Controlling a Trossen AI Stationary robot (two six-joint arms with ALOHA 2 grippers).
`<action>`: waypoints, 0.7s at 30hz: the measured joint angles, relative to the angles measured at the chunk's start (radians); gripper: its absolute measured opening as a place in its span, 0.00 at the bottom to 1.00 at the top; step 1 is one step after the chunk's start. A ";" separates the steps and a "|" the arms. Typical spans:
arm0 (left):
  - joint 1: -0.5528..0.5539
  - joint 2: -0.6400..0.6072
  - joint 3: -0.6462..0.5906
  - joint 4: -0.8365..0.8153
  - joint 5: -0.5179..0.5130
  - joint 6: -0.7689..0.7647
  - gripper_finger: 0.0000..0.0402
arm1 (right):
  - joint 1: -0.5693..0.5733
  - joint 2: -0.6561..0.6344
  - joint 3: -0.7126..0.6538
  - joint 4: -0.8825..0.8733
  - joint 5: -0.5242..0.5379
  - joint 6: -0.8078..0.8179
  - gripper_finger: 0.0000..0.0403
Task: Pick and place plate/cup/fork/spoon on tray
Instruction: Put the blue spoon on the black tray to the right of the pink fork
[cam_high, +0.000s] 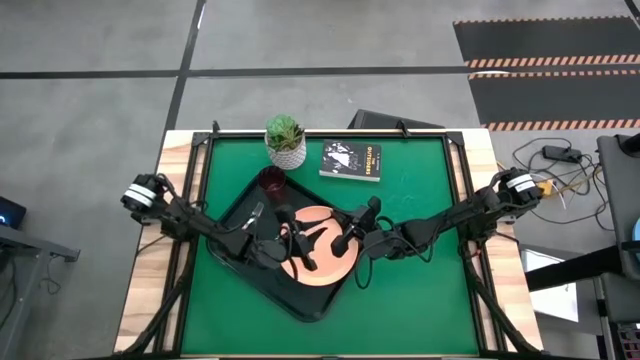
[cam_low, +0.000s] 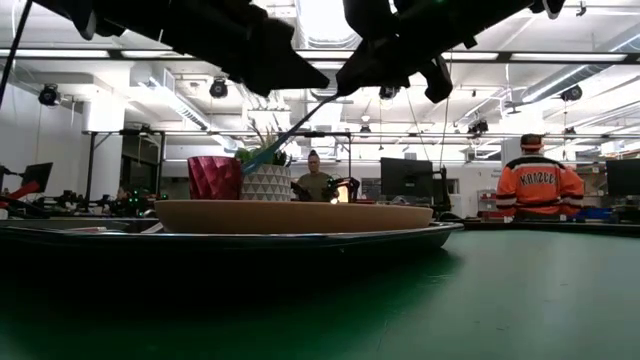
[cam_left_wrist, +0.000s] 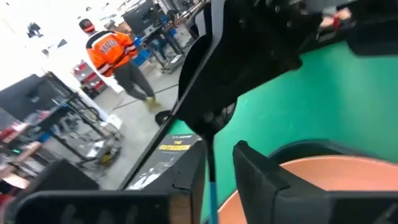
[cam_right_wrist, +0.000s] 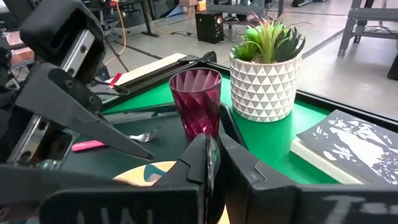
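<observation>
The peach plate (cam_high: 322, 262), red cup (cam_high: 271, 180) and pink-handled fork (cam_right_wrist: 109, 142) are sitting on the black tray (cam_high: 232, 215); the teal-handled spoon (cam_low: 268, 150) is hanging tilted above the plate.

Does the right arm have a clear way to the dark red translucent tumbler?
Probably yes: nothing stands between right gripper and tumbler, but it holds the blue-handled metal spoon.
</observation>
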 joint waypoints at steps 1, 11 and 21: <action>0.005 0.000 -0.001 0.001 0.007 -0.018 0.18 | 0.000 0.000 0.000 0.001 0.001 0.000 0.03; 0.057 0.013 -0.014 -0.023 0.026 -0.039 0.33 | 0.000 0.000 -0.001 0.001 0.004 0.000 0.03; 0.079 0.050 0.007 -0.013 0.047 -0.040 0.27 | 0.000 0.000 -0.001 0.001 0.002 0.015 0.03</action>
